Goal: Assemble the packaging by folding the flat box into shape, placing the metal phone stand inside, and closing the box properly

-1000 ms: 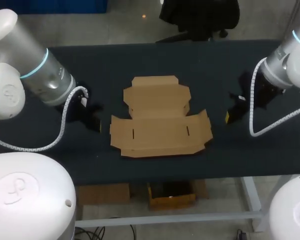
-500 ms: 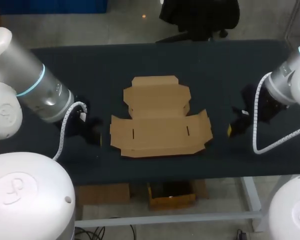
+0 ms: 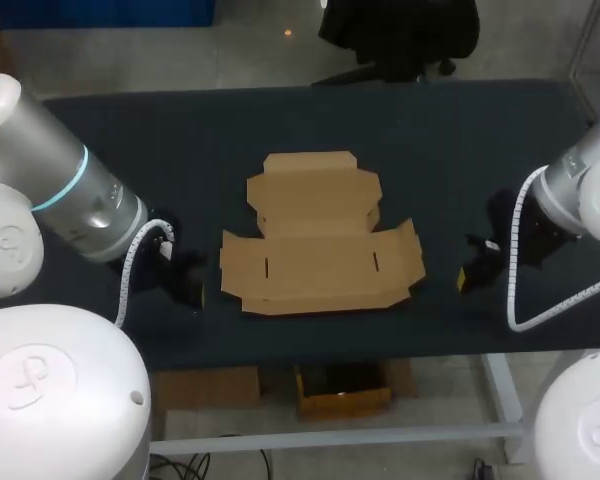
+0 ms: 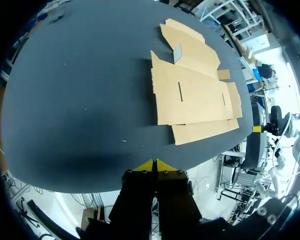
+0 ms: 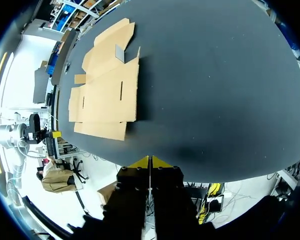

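A flat brown cardboard box blank (image 3: 320, 235) lies unfolded in the middle of the dark table (image 3: 310, 120). It also shows ahead of the left gripper as the box blank (image 4: 195, 95) and ahead of the right gripper as the box blank (image 5: 107, 85). My left gripper (image 3: 192, 292) sits to the left of the blank near the front edge, shut and empty, yellow tips together (image 4: 154, 165). My right gripper (image 3: 464, 279) sits to the right of the blank, also shut and empty (image 5: 150, 162). No metal phone stand is visible.
The table's front edge (image 3: 310, 350) runs just below both grippers. Dark tabletop (image 4: 90, 90) lies between each gripper and the blank.
Both arms have moved toward the table's front edge, the left gripper down and the right gripper down and slightly right. The box blank has stayed put.
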Motion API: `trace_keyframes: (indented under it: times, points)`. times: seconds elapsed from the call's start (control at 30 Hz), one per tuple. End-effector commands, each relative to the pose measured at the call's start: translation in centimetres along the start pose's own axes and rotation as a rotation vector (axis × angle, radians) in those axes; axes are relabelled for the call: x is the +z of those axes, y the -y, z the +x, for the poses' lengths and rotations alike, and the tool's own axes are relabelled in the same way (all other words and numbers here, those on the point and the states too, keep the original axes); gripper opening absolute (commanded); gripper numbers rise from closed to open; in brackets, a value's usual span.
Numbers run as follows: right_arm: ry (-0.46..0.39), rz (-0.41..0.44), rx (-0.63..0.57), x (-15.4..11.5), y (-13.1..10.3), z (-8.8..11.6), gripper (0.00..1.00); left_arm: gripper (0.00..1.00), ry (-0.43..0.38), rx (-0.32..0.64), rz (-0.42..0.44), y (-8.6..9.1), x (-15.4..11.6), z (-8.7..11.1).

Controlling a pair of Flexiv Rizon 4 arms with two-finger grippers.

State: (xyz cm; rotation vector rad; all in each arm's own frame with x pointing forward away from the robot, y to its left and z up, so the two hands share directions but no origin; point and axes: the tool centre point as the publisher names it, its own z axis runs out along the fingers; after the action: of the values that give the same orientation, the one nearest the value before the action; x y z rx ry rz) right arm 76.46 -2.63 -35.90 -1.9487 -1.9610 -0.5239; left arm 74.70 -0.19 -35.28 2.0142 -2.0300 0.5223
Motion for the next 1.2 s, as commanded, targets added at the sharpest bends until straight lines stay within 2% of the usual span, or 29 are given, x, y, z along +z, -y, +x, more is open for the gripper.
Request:
trace_keyframes:
  times: [0.03,0.67,0.83,1.2]
  points:
    - [-0.009,0.002,0.026,0.7,-0.1,-0.6,0.00,0.00,-0.008,-0.006,-0.017,0.8,1.0,-0.3]
    - [-0.009,0.002,0.026,0.7,-0.1,-0.6,0.00,0.00,0.002,-0.011,-0.014,0.9,1.5,-0.2]
    - [0.004,0.018,0.006,2.1,-1.0,0.6,0.00,0.00,0.003,-0.006,0.003,0.7,1.9,-0.1]
    - [0.001,0.020,-0.013,3.9,-1.4,1.2,0.00,0.00,-0.027,0.003,-0.014,0.4,3.5,0.0]
